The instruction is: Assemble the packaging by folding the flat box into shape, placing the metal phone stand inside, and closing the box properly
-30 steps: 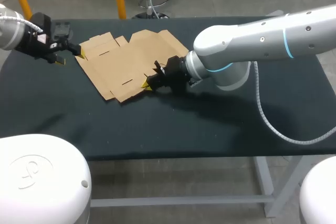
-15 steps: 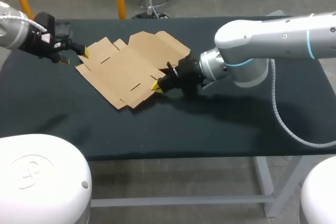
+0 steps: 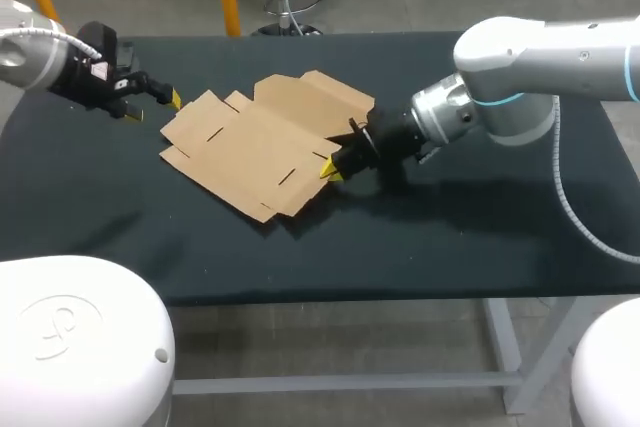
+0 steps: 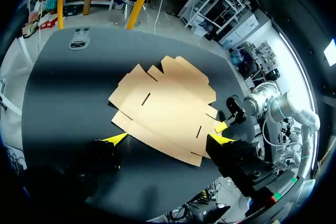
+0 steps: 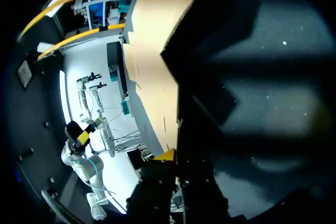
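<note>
The flat brown cardboard box lies unfolded on the black table. My right gripper is shut on its right edge, a flap pinched between the yellow tips. The right wrist view shows the cardboard running along that gripper. My left gripper hovers open just off the box's far left corner, touching nothing. In the left wrist view the box lies ahead of and partly between the open left gripper, and my right gripper shows at the box's edge. The grey metal phone stand lies at the table's far end.
The black table has bare surface in front of and to the right of the box. Its near edge runs well below the box's front corner. The right arm spans the table's right half above the surface.
My right gripper has pulled the flat box to the right, turning it slightly. The left gripper has shifted a little to the right and stayed open.
</note>
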Controlling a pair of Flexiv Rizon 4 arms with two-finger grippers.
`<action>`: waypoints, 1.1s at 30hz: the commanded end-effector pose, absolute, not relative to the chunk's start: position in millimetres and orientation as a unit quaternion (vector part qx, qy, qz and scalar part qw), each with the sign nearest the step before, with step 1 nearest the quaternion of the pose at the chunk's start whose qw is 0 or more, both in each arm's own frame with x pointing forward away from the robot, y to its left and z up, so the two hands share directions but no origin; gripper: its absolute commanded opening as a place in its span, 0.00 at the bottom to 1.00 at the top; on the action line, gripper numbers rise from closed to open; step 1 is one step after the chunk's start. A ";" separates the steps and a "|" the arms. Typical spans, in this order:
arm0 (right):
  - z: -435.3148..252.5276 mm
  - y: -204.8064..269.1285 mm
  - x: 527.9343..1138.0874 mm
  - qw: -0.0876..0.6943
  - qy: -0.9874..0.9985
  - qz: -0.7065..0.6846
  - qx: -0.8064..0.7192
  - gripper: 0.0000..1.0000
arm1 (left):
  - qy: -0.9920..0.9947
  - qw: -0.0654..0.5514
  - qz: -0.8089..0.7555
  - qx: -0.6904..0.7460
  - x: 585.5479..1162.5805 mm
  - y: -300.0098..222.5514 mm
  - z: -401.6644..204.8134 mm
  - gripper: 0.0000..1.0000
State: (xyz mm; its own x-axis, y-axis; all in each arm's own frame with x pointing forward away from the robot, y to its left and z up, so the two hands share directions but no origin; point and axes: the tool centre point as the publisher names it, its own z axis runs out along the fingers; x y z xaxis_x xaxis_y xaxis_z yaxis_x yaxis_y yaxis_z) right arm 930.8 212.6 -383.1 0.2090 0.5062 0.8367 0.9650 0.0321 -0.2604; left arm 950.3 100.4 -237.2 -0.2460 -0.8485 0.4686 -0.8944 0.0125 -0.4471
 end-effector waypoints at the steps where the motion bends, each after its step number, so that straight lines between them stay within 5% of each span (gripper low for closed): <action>1: -376.5 190.4 933.3 0.437 -0.568 -0.251 -0.651 0.00 | -0.712 0.034 0.342 0.612 952.6 97.7 -239.5 1.00; 14: -382.9 152.6 930.2 0.468 -0.586 -0.198 -0.631 0.00 | -0.744 0.019 0.322 0.585 944.1 71.5 -240.7 1.00; 17: -383.9 148.3 928.9 0.465 -0.595 -0.183 -0.630 0.49 | -0.750 0.020 0.315 0.581 943.5 66.7 -241.8 1.00; 18: -383.0 145.9 928.7 0.457 -0.596 -0.182 -0.634 0.86 | -0.753 0.021 0.312 0.579 943.4 64.9 -242.2 1.00; 19: -381.6 144.3 928.2 0.454 -0.598 -0.180 -0.635 1.00 | -0.756 0.024 0.311 0.576 943.1 63.4 -242.7 1.00; 33: -351.2 147.9 897.8 0.345 -0.627 -0.186 -0.673 1.00 | -0.734 0.074 0.248 0.628 944.7 52.6 -248.0 1.00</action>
